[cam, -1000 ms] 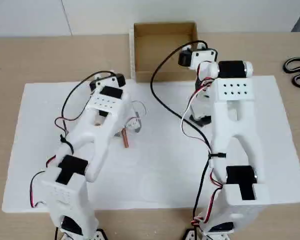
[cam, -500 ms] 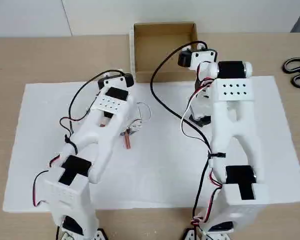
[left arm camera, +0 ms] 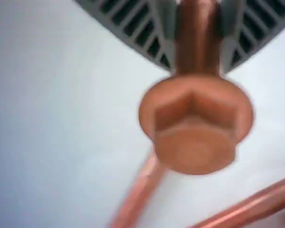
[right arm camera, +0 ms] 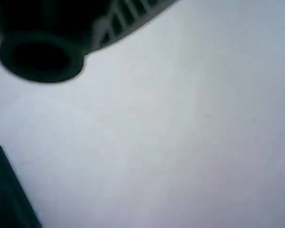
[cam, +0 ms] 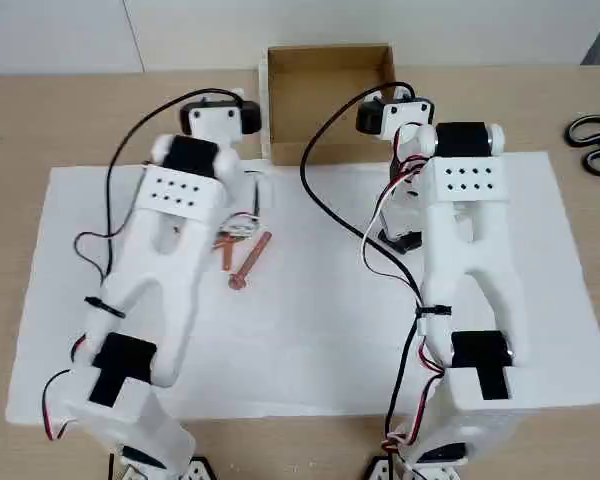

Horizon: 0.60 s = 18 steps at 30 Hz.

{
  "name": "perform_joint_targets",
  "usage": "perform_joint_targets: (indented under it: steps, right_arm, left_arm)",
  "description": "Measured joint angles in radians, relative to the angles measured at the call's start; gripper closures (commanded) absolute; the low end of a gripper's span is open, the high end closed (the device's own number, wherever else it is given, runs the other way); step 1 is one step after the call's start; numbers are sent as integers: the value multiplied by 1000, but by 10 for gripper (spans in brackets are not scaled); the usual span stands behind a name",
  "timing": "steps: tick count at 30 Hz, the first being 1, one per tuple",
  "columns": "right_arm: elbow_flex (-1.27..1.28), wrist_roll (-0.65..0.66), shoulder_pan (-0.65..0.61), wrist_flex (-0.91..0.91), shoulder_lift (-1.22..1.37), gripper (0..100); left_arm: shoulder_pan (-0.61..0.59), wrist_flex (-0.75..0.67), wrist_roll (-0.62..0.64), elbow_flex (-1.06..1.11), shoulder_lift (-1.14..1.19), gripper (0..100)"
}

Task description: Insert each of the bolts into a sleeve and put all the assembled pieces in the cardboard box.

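Swinging back from the middle of the sheet, my left arm now has its wrist up by the near left corner of the cardboard box, while my right arm has kept its place.

Nearest me, the white sheet (cam: 310, 340) covers most of the surface (cam: 80, 120), with both arm bases at its front edge. Further in, a loose copper bolt (cam: 250, 262) lies slanted on the sheet, head toward me. A second bolt (cam: 225, 252) shows just beside it at the edge of the left arm; from above I cannot tell whether it lies loose or is the one being held.

On the left wrist camera, the left tool (left arm camera: 198, 19) is closed on a held bolt (left arm camera: 195, 126), pinching the shank with the hexagonal head pointing at the lens. Beneath it, two more copper shanks (left arm camera: 137, 194) lie on the sheet.

The right tool (cam: 402, 232) sits under its arm over the sheet's right half. On its own camera it grips a black sleeve (right arm camera: 38, 57), the open end raised above the sheet beside a ribbed finger.

Beyond both arms, the cardboard box (cam: 325, 100) stands open at the sheet's far edge. Scissors (cam: 598, 140) lie at the far right.
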Motion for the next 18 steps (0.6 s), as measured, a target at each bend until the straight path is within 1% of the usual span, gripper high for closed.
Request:
perform_joint_targets:
  steps: [3, 6, 9, 11, 14, 18]
  right_arm:
    - [0, 0, 0, 0, 0, 994]
    - [0, 0, 0, 0, 0, 994]
    - [0, 0, 0, 0, 0, 994]
    - [0, 0, 0, 0, 0, 994]
    - [0, 0, 0, 0, 0, 994]
    - [0, 0, 0, 0, 0, 994]
  left_arm:
    - [-97, 29, -135, 0, -2, 994]
    - [-227, 31, -281, 18, -3, 994]
    - [-377, 34, -334, 92, -3, 994]
    - [-457, 25, -400, 152, -3, 994]
    - [-494, -26, -489, 250, -3, 994]
    - [-488, -132, -516, 347, -3, 994]
